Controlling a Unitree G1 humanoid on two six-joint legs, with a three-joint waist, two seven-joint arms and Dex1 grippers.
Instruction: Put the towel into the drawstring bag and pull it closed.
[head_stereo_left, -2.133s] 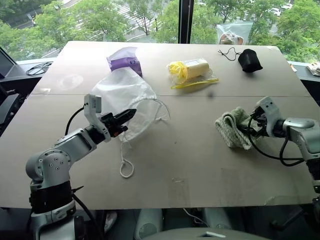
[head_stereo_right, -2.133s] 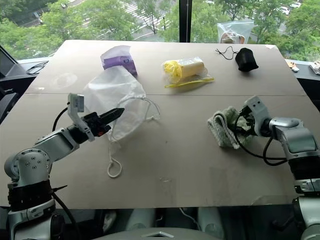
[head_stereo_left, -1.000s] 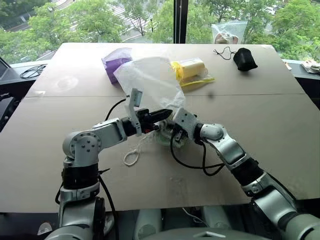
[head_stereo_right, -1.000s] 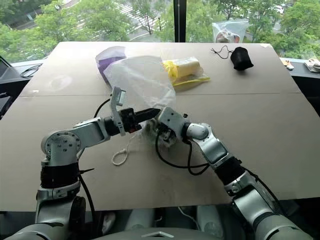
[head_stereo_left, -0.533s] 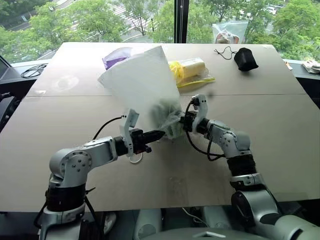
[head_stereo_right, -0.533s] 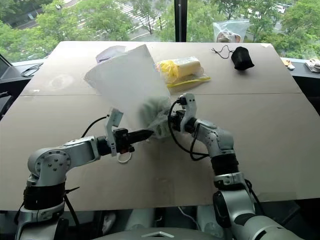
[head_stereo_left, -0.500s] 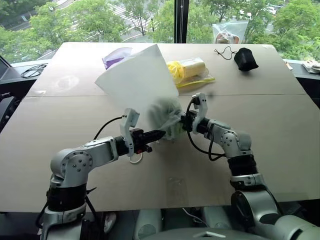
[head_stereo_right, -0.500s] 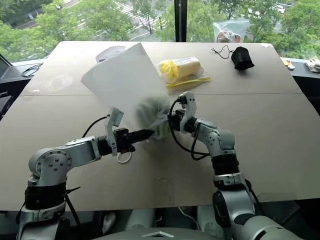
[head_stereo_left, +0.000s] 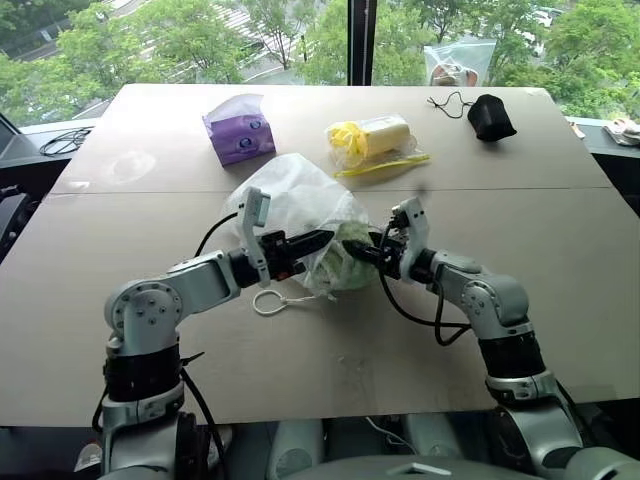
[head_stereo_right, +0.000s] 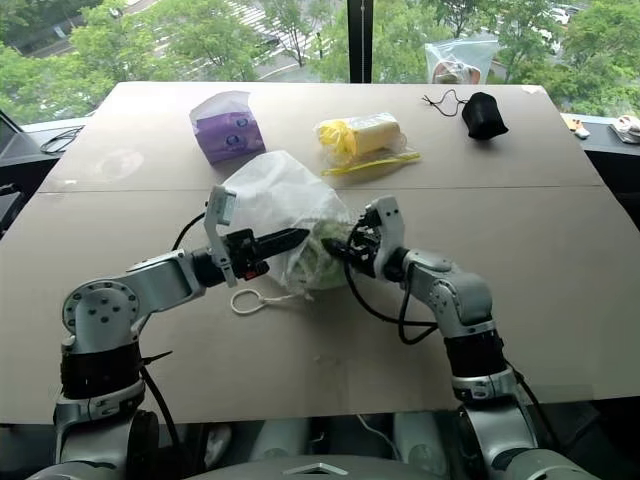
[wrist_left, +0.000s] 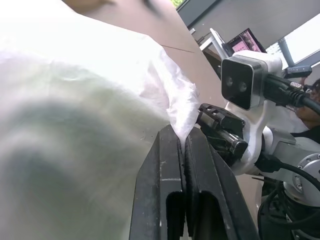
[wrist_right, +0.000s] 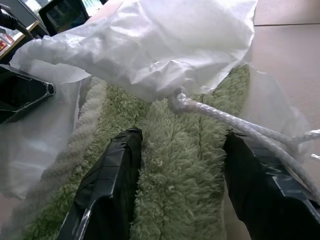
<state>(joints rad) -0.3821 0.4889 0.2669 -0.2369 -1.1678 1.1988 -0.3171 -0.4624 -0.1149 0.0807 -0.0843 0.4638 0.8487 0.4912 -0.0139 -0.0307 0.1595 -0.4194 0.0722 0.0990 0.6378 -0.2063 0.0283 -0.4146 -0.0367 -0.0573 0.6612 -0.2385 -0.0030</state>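
1. Right wrist view looks along the right gripper (wrist_right: 182, 192), whose two black fingers (wrist_right: 117, 170) stand spread on either side of the green towel (wrist_right: 175, 165); they flank it rather than squeeze it.
2. The towel lies mostly inside the mouth of the white bag (head_stereo_left: 300, 205), which rests on the table (head_stereo_left: 560, 300) near its middle. Thin fabric drapes over the towel's far end, and a cord (wrist_right: 220, 117) crosses its top.
3. The left gripper (wrist_left: 182, 145) has its fingers pressed together, pinching a fold of the bag's rim and holding the mouth up.
4. Risk: the towel's near end looks to sit at the mouth, so if the right gripper backs out carelessly, the fluffy cloth could catch a finger and slide out again.
5. Risk: the cord over the towel lies between the spread fingers; a finger could snag it and drag the whole bag.
6. Risk: the left pinch holds only thin fabric, so a sharp tug may slip it free and let the mouth collapse.
7. Risk: a second cord loop (head_stereo_left: 268, 303) lies loose on the table below the bag; pulling just one cord may close the mouth unevenly.
8. Room: the table is bare toward the robot and to both sides, well away from its edges. A purple tissue pack (head_stereo_left: 238, 135), a yellow packet (head_stereo_left: 375, 140) and a black pouch (head_stereo_left: 493, 117) sit farther back, only the pouch well apart from the bag.
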